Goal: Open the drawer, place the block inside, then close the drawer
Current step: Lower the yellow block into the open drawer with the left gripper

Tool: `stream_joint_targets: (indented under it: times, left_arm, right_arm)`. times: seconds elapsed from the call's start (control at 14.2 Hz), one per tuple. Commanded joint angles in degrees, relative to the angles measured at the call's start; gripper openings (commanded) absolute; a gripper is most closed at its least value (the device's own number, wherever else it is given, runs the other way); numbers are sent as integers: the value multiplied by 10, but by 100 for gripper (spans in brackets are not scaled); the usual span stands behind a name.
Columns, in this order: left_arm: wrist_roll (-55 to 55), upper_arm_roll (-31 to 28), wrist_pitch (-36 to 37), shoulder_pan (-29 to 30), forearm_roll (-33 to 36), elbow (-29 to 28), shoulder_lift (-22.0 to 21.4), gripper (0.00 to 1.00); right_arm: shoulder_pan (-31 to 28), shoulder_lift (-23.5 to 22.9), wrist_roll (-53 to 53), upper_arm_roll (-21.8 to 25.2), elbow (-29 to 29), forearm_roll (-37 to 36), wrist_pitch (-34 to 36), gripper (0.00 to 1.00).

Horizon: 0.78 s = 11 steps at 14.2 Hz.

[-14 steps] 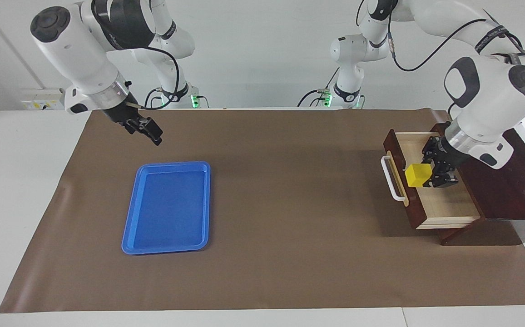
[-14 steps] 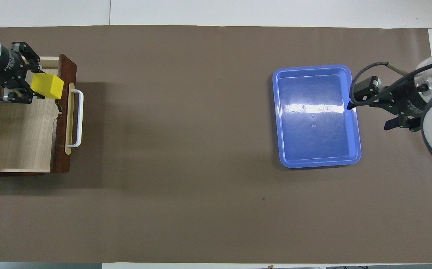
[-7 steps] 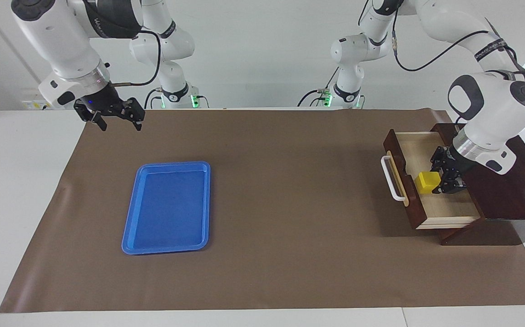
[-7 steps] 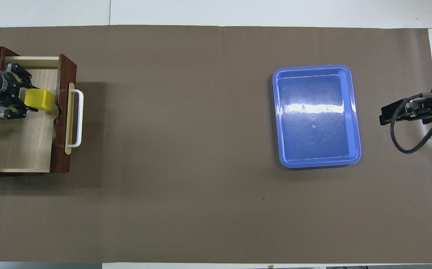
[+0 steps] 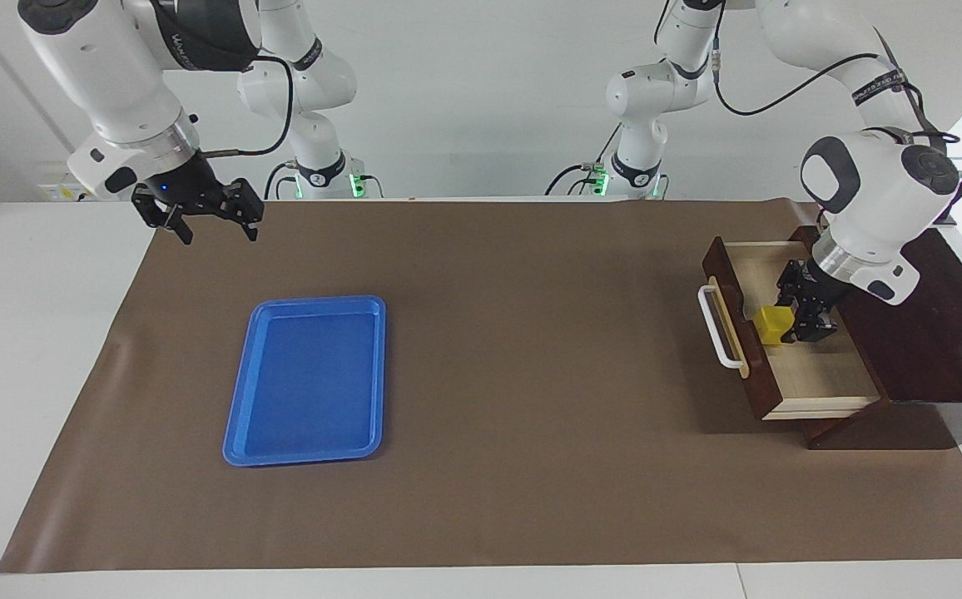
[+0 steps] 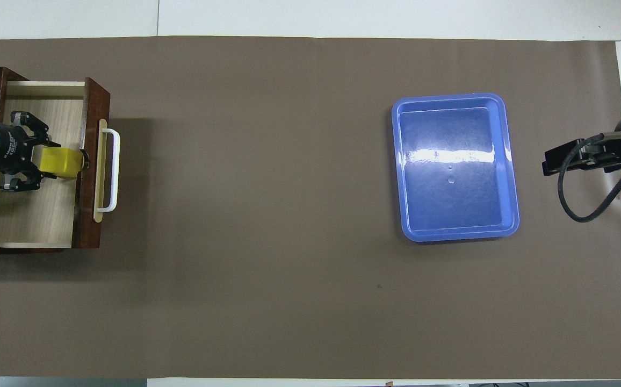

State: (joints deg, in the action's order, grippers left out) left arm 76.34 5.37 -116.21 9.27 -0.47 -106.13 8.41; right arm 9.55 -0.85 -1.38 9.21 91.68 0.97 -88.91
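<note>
The block (image 5: 776, 324) is being bracketed by the fingers of the left gripper (image 5: 790, 326), low inside the open drawer (image 5: 814, 366). Whether the block is gripped or already let go cannot be told from the pictures; the fingers are standing at its two sides, seemingly touching or almost touching. The block is sitting at the bottom of the drawer, just beside the front panel, at about the middle of the drawer's width. It is a cube, so no long axis is being offered. It is lying from the wrist toward the handle (image 5: 717, 326), so a retreat is probably being called for upward, away from the front panel.

The left arm is coming in over the dark box (image 5: 939, 333), which holds the drawer, at the left arm's end of the table. The drawer is pulled out fully, and nothing else is seen inside it.

The right gripper (image 5: 208, 218), with its fingers spread, is being held in the air and is waiting over the mat's edge at the right arm's end. The blue tray (image 5: 308, 378) is lying flat and well apart from the drawer, so the way to the handle is not being blocked.
</note>
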Motion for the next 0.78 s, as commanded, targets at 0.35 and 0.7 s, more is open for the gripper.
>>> stream_joint_targets:
  times: [0.35, 0.7]
  left_arm:
    - [162, -1, 86, -121, 17, 107, 27, 100]
    - [173, -1, -10, -112, 42, -27, -12, 100]
  right_arm:
    - [-96, 8, 11, -101, 10, -11, -6, 100]
    - [-105, 8, 11, -104, 13, -14, 3, 100]
